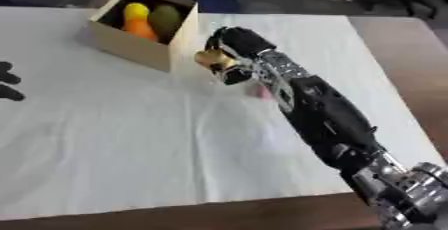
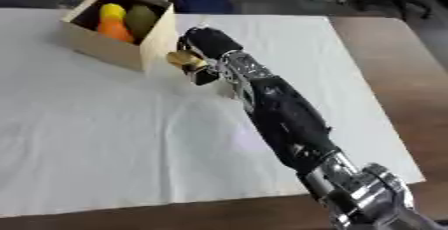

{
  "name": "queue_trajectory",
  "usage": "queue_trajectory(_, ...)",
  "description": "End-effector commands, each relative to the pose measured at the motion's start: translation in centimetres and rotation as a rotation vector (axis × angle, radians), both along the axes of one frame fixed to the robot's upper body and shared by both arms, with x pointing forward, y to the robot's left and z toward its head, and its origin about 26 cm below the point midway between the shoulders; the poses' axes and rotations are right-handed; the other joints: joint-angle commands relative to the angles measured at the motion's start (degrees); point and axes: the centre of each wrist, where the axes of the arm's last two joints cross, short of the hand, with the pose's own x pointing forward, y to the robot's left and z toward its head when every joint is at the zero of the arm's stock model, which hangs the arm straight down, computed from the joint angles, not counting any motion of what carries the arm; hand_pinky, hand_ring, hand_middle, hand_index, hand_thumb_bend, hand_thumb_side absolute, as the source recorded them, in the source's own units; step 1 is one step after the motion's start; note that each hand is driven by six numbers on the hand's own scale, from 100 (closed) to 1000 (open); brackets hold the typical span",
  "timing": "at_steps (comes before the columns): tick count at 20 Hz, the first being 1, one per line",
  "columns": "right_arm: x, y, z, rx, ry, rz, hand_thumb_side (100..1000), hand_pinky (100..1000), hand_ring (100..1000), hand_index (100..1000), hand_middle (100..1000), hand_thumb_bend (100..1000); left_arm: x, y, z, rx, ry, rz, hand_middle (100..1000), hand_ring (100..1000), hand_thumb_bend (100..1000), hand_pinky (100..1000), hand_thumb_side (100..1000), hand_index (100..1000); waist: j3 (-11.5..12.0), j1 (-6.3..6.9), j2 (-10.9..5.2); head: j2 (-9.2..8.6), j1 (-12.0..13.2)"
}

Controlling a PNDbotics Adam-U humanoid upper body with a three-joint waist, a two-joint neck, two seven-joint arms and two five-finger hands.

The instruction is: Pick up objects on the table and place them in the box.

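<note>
An open cardboard box [image 1: 131, 46] stands at the far left of the white cloth. Inside it lie a yellow object [image 1: 136, 10], an orange one [image 1: 140, 28] and a green one [image 1: 164, 16]. My right hand [image 1: 236, 44] reaches in from the lower right and hovers just right of the box's near corner. It is shut on a small golden-yellow object [image 1: 210, 59], which hangs beside the box wall at about rim height. A black part of my left hand [image 1: 9, 81] shows at the left edge of the left eye view only.
A small pink thing [image 1: 259, 92] lies on the cloth, partly hidden under my right forearm. The white cloth [image 1: 131, 139] covers a brown wooden table [image 1: 402, 54], bare on the right and along the near edge. Dark clutter lies beyond the far edge.
</note>
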Motion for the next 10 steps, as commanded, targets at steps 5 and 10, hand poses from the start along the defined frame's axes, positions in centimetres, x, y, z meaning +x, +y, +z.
queue_trajectory(5,0.2,0.5,8.0,0.140,-0.158,0.043,100,619,467,545,448,100,-0.1,-0.4,1.1,-0.006,-0.038,-0.021,610,569,100,745,715,775,0.9,-0.21,-0.02,-1.09,-0.5)
queue_trajectory(10,0.4,2.1,10.6,0.178,-0.157,0.060,100,629,480,560,461,100,0.0,-1.2,1.6,-0.017,-0.054,-0.058,608,568,100,746,714,774,2.8,-0.36,0.62,-2.05,-2.6)
